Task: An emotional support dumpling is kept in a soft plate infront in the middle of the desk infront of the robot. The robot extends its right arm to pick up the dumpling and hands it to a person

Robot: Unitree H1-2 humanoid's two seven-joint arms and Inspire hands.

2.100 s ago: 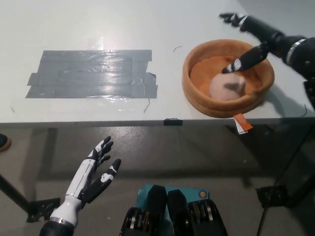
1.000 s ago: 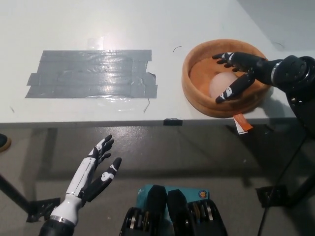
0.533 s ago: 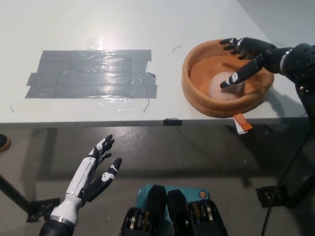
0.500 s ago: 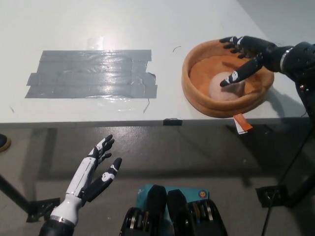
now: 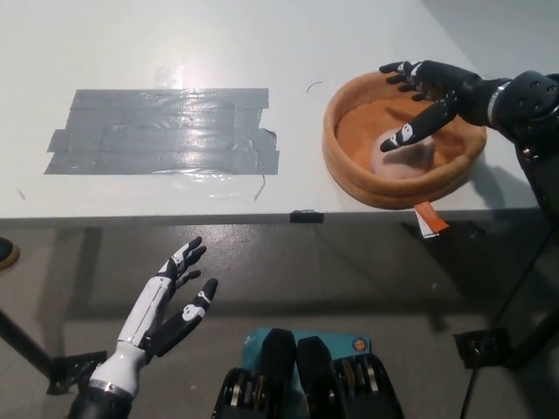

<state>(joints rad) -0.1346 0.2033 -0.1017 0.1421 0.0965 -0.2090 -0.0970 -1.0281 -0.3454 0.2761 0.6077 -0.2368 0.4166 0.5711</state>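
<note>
1. Dumpling [image 5: 409, 155], pale and round, lies inside the soft orange plate [image 5: 349, 166] near the right end of the white table [image 5: 262, 52].
2. Right hand [image 5: 428, 96], black, hovers over the plate with fingers spread; one fingertip hangs just above the dumpling, holding nothing.
3. Left hand [image 5: 170, 301], white, rests below the table's front edge at lower left, fingers apart and empty.
4. Grey tape patch [image 5: 166, 131] covers the table's left part, well apart from the plate.
</note>
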